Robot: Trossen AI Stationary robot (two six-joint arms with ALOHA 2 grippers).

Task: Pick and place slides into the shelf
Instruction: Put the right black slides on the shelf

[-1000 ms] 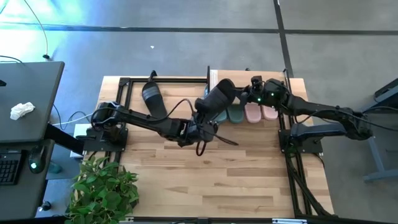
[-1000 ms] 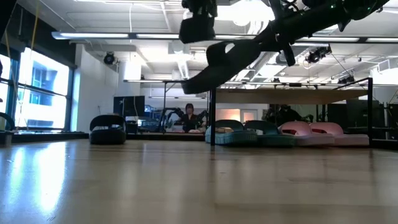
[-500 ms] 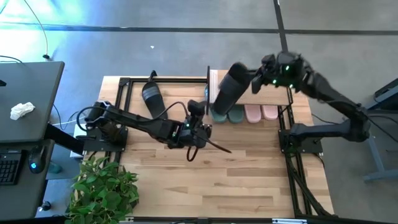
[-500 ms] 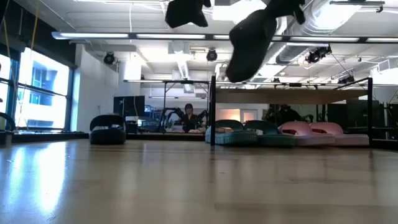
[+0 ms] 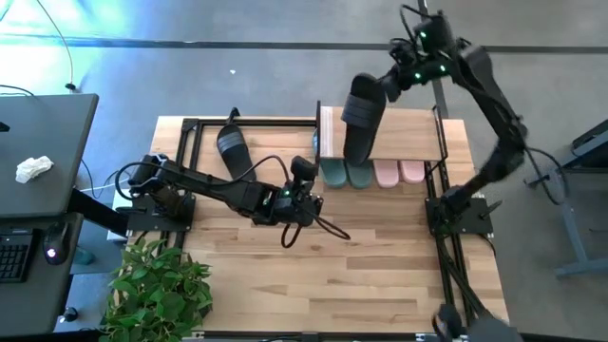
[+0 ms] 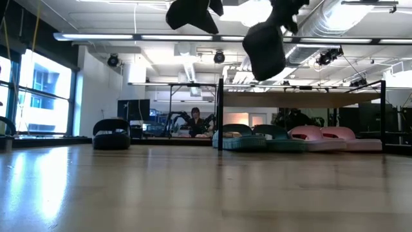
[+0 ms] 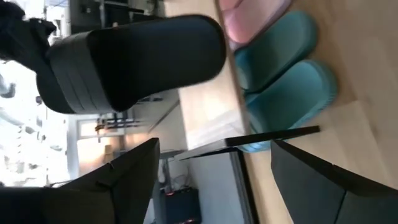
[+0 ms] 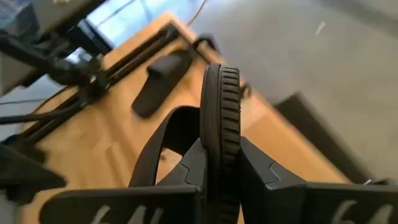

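R tool (image 5: 385,87) clamps a black slide (image 5: 359,119) by its toe, hanging heel-down above the shelf (image 5: 418,125) w/ teal (image 5: 346,173) & pink (image 5: 398,172) pairs under it; L tool (image 5: 304,171) gapes empty mid-tabletop (image 5: 380,266); 2nd black slide (image 5: 231,146) flat at L.

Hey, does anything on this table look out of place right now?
One black sandal lies alone at the table's far left, away from the shelf, while its mate hangs from the right tool above it.

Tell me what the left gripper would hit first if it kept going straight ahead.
Probably the black side frame at the shelf's near end: the open left gripper points at it, under the hanging black slide. Depth is uncertain.
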